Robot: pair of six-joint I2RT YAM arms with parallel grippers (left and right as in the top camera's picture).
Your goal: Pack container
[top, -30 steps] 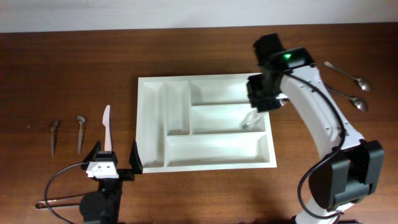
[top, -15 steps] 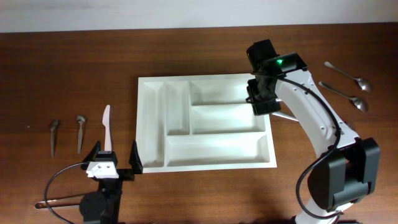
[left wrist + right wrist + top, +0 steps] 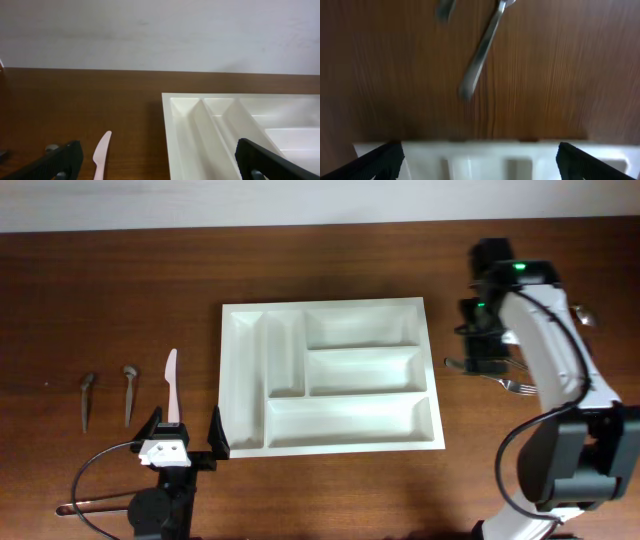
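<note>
Right pincer, spread and empty, now beside container, over fork.

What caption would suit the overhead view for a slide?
White cutlery tray at centre; open right gripper above a fork beside it, open left gripper near a white knife.

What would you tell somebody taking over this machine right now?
Left gripper: open, empty, left of the white cutlery tray.
Right gripper: open, empty, above a fork on the table right of the tray.
A white plastic knife and two small metal utensils lie on the table farther left.
Done: nothing shows inside the tray. Left: pack all the cutlery.
</note>
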